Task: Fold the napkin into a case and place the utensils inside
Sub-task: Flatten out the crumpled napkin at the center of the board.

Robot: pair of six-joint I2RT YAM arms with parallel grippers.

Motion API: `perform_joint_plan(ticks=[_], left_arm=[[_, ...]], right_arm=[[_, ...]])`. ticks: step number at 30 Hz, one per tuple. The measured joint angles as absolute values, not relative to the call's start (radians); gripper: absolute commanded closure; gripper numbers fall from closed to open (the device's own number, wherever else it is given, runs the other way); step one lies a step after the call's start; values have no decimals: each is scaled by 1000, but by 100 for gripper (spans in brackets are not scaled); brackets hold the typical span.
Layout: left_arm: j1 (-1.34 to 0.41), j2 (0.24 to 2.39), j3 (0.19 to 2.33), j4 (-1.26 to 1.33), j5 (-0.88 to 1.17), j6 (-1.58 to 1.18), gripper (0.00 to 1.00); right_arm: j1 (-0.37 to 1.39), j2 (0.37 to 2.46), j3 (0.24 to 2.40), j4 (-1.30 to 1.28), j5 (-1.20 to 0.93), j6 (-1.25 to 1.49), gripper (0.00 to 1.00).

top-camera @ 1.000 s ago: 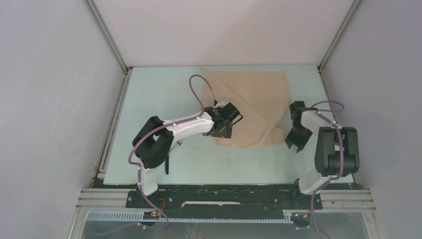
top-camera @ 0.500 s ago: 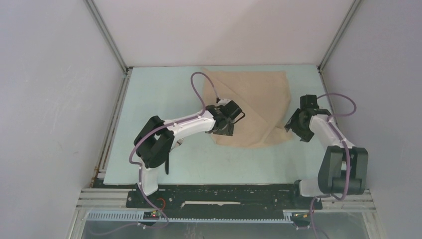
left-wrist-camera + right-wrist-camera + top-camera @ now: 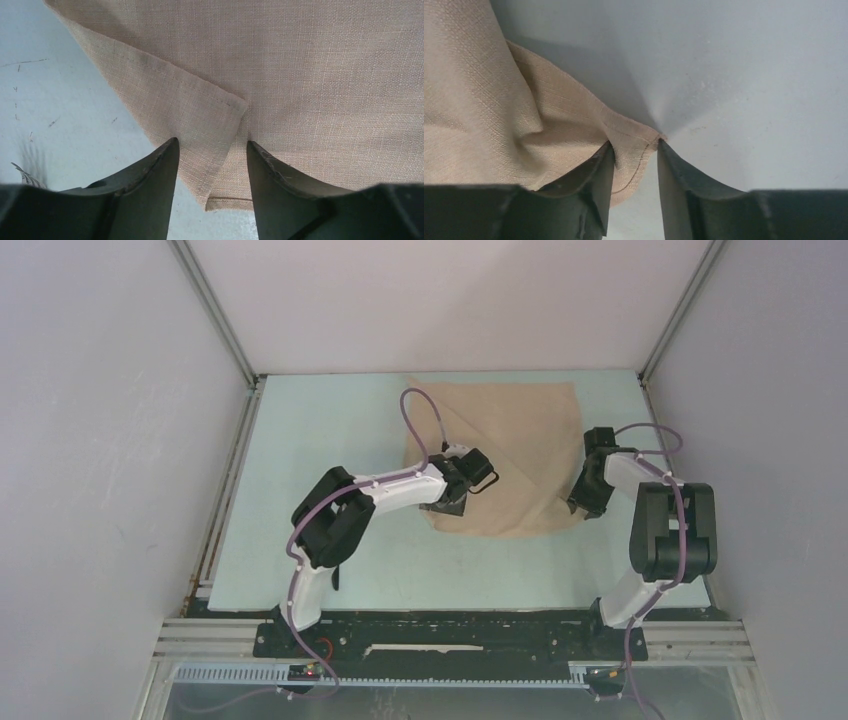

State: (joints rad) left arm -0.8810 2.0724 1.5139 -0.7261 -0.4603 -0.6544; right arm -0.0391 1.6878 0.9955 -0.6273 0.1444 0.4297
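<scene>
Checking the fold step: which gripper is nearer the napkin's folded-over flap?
Left. The left gripper straddles the flap; the right gripper straddles the napkin's opposite right-hand corner.

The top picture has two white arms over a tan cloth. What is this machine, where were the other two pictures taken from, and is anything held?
These are two robot arms bolted at the near edge of a table. The wide picture comes from a fixed camera above and behind them. The two close-ups come from small cameras on each wrist, looking down past that arm's own dark fingers. A tan napkin lies on the table, partly folded. The left claw straddles a folded-over corner, fingers apart. The right claw has another corner between its fingers, also with a gap showing. So nothing looks firmly gripped yet; both seem about to pinch the cloth.
</scene>
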Motion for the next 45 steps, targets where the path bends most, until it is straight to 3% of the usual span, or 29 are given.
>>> perform_joint_plan(ticks=[4, 8, 12, 16, 20, 23, 25, 29, 32, 36, 39, 45], left_arm=[[-876, 2066, 1492, -696, -456, -657, 58], [-870, 2032, 1429, -634, -442, -671, 69], [-861, 1979, 1347, -587, -437, -680, 77], [-855, 1900, 1236, -555, -426, -696, 78], [-852, 1766, 1082, -515, -406, -735, 90], [-852, 1663, 986, -471, -384, -776, 98], [-852, 1590, 915, -434, -366, -817, 99], [-852, 1435, 754, -403, -330, -915, 83], [-850, 1341, 663, -411, -286, -963, 59], [-846, 1249, 628, -448, -222, -996, 55], [-844, 1151, 626, -463, -212, -996, 43], [-843, 876, 560, -411, -241, -947, 23]], right_arm=[[-48, 1672, 973, -614, 156, 446, 83], [-75, 1586, 878, -578, 133, 480, 88], [-97, 1478, 784, -615, 110, 525, 86], [-109, 1358, 738, -702, 111, 595, 84], [-135, 1217, 715, -745, 126, 670, 80], [-165, 1136, 680, -751, 128, 714, 74], [-183, 1125, 664, -764, 131, 733, 64], [-210, 1125, 647, -811, 133, 777, 53], [-222, 1103, 647, -841, 123, 796, 40], [-219, 1025, 651, -840, 102, 761, 30], [-200, 998, 673, -795, 22, 680, 16], [-131, 1118, 742, -643, -247, 530, 15]])
